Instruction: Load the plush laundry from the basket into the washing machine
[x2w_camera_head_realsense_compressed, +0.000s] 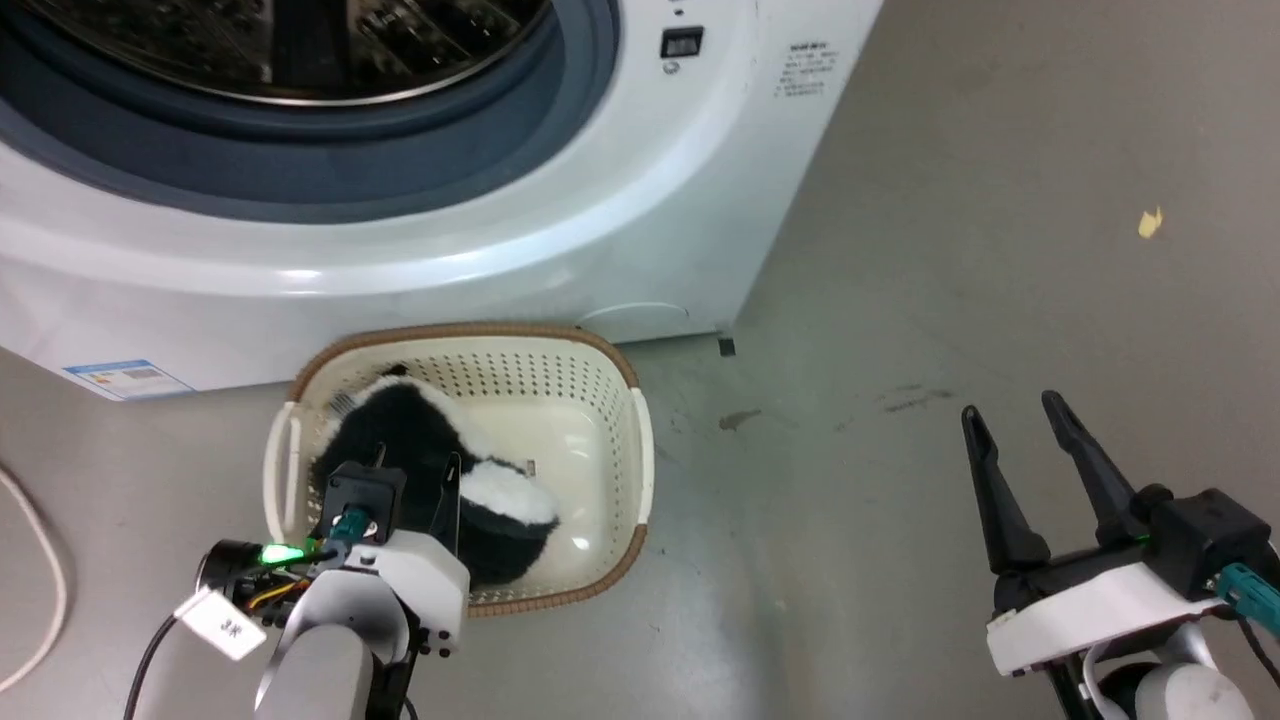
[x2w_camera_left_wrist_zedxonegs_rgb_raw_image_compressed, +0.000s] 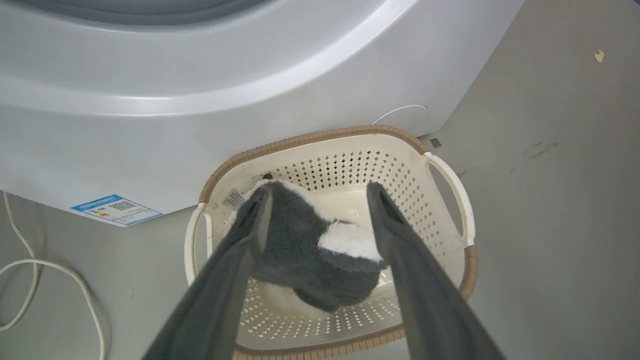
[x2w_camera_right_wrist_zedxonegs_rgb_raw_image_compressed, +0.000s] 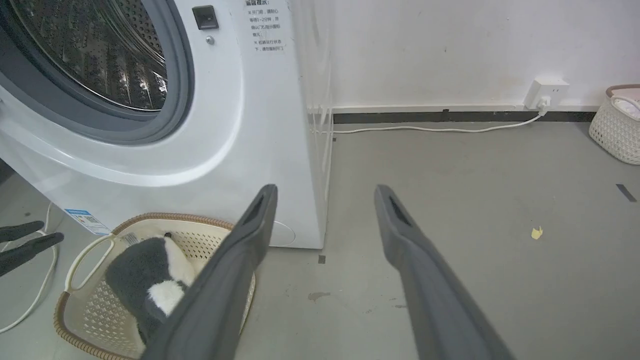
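The plush laundry (x2w_camera_head_realsense_compressed: 410, 425), black and shaggy with white patches, lies in the left half of the cream perforated basket (x2w_camera_head_realsense_compressed: 540, 380). The basket stands on the floor against the front of the white washing machine (x2w_camera_head_realsense_compressed: 500, 240). The machine's steel drum (x2w_camera_right_wrist_zedxonegs_rgb_raw_image_compressed: 100, 50) shows behind the grey seal. My left gripper (x2w_camera_head_realsense_compressed: 415, 458) hangs open above the basket. In the left wrist view its fingers (x2w_camera_left_wrist_zedxonegs_rgb_raw_image_compressed: 245, 235) frame the plush (x2w_camera_left_wrist_zedxonegs_rgb_raw_image_compressed: 300, 240) without holding it. My right gripper (x2w_camera_head_realsense_compressed: 1012, 408) stands open and empty over bare floor to the right, well away from the basket (x2w_camera_right_wrist_zedxonegs_rgb_raw_image_compressed: 170, 216).
A white cable (x2w_camera_head_realsense_compressed: 40, 560) loops on the grey floor left of the basket. Along the far wall a socket (x2w_camera_right_wrist_zedxonegs_rgb_raw_image_compressed: 547, 92) feeds another cable. A second basket (x2w_camera_right_wrist_zedxonegs_rgb_raw_image_compressed: 617, 125) sits at the far right, and a yellow scrap (x2w_camera_head_realsense_compressed: 1150, 222) lies on the floor.
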